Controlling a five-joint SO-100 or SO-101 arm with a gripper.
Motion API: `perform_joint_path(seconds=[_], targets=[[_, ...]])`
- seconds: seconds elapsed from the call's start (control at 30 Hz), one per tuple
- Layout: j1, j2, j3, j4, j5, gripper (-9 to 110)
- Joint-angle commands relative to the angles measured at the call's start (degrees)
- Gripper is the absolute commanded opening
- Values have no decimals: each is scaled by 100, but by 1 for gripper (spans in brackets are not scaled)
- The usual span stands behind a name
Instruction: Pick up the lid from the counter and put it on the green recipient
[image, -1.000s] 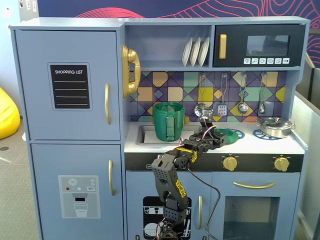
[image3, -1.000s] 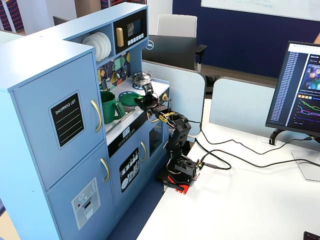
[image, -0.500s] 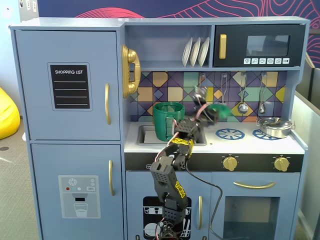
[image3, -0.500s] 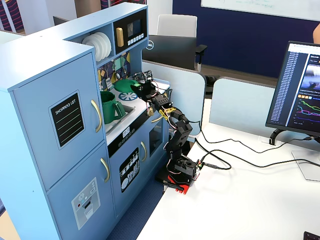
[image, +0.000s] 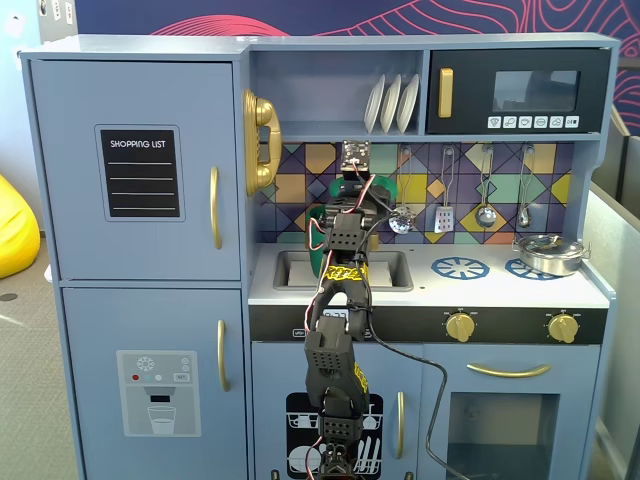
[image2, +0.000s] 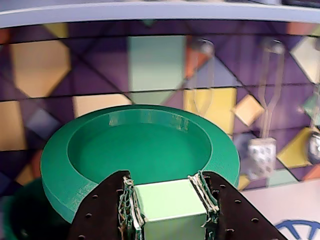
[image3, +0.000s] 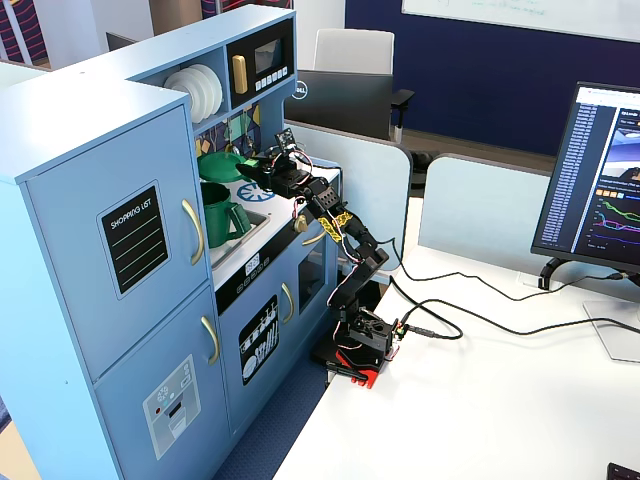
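- In the wrist view, the tool (image2: 170, 212) is clamped on the pale green tab handle (image2: 169, 205) of the lid (image2: 135, 150), its two black fingers (image2: 102, 210) pressing the tab from both sides at the bottom centre of the frame.
- The lid is held off the counter (image: 430, 285), in front of the patterned backsplash (image2: 60, 75).
- In a fixed view, the lid (image3: 222, 166) hangs just above the green recipient (image3: 220, 212), upper left of centre; the two are not touching.
- The recipient stands upright in the sink (image: 385, 268), its handle facing the arm.
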Motion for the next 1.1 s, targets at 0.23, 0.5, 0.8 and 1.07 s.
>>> perform_joint_path(seconds=[0.23,0.5,0.8,1.07], targets=[[-527,-123,-475,-62,-105,0],[-563,-352,-369,-237,-79,0],[-686,-369,-62,-343,-62,0],[-756,-404,26,-360,-79,0]])
